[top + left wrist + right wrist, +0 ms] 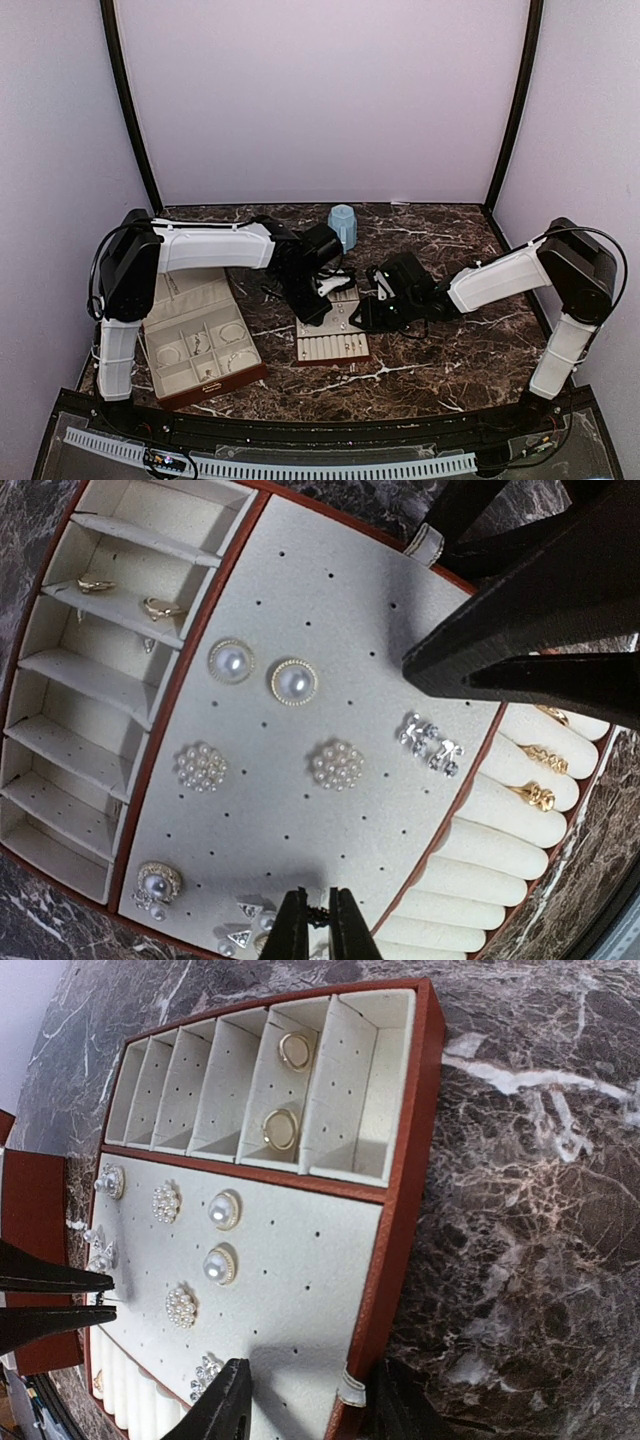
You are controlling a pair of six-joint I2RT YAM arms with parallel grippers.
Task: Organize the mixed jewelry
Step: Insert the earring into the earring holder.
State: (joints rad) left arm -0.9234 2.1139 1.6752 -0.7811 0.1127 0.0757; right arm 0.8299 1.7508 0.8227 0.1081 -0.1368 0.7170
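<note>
Left gripper jaws pinch a tiny piece over the tray, we reckon for placing, while right gripper jaws straddle its rim part-open, likely steadying.

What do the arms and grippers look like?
Both alike: left arm and right arm have white shell links, black joint housings and a thin black cable looping at the shoulder. Left gripper and right gripper are mostly black, with narrow tapering fingers. No markings visible.
</note>
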